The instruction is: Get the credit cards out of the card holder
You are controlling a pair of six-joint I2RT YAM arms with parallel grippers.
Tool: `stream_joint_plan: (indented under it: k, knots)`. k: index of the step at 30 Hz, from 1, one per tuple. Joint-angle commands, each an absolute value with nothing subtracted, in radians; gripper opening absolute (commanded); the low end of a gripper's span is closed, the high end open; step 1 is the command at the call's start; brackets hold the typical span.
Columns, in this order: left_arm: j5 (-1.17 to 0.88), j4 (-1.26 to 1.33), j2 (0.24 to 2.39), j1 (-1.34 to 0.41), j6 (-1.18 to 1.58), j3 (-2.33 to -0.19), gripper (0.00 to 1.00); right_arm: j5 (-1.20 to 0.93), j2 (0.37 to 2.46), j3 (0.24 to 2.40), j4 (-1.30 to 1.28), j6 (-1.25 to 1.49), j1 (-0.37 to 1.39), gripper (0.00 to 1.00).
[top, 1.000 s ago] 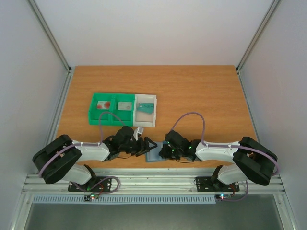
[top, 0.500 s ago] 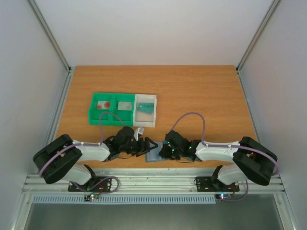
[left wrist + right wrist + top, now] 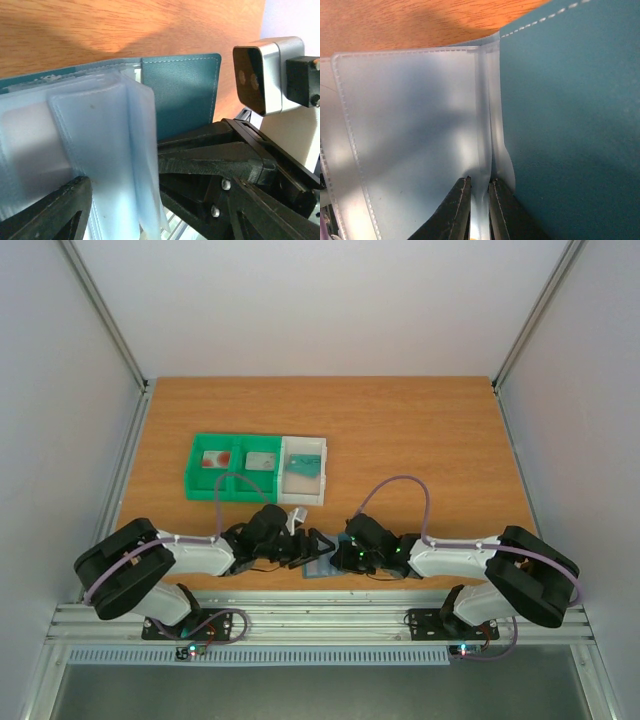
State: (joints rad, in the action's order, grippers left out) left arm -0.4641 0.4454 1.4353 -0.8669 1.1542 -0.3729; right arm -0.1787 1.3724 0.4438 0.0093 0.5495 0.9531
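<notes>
Orange-brown wooden table (image 3: 400,430) being enclosed by a pale back wall (image 3: 320,300), left wall (image 3: 50,440) and right wall (image 3: 590,440), corners being framed by slanting aluminium posts (image 3: 105,315), near edge being bordered by a ribbed metal rail (image 3: 320,625) and a slotted white strip (image 3: 310,655), wood being lit softly and evenly

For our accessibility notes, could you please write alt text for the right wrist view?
The right tool pinches a translucent sleeve of the open teal card holder, its cover to the right; wooden table shows above.
</notes>
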Motion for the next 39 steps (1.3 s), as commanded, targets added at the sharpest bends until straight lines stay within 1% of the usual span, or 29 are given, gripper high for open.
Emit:
stream_joint_plan:
  k: [1,8,13,20,24,29,34,39]
  knots:
    - [-0.461,0.482,1.46,-0.88,1.166,-0.419,0.75,-0.151,1.373,0.409,-0.011,0.563,0.959,0.14]
    - [-0.466,0.483,1.463,-0.886,1.166,-0.454,0.75,-0.133,1.306,0.383,-0.003,0.552,0.959,0.15]
    - [-0.456,0.463,1.46,-0.888,1.153,-0.46,0.75,-0.105,1.246,0.372,-0.017,0.542,0.959,0.19]
    - [-0.445,0.431,1.462,-0.888,1.133,-0.465,0.74,-0.072,1.193,0.424,-0.161,0.506,0.959,0.21]
    - [-0.414,0.332,1.421,-0.888,1.101,-0.476,0.75,-0.079,1.204,0.428,-0.168,0.505,0.959,0.2]
    - [-0.359,0.195,1.344,-0.889,1.049,-0.486,0.75,-0.126,1.284,0.422,-0.109,0.516,0.959,0.2]
    - [-0.334,0.131,1.291,-0.889,1.036,-0.478,0.75,-0.113,1.327,0.424,-0.129,0.526,0.959,0.16]
    - [-0.353,0.169,1.292,-0.889,1.032,-0.48,0.76,-0.11,1.336,0.394,-0.096,0.548,0.959,0.11]
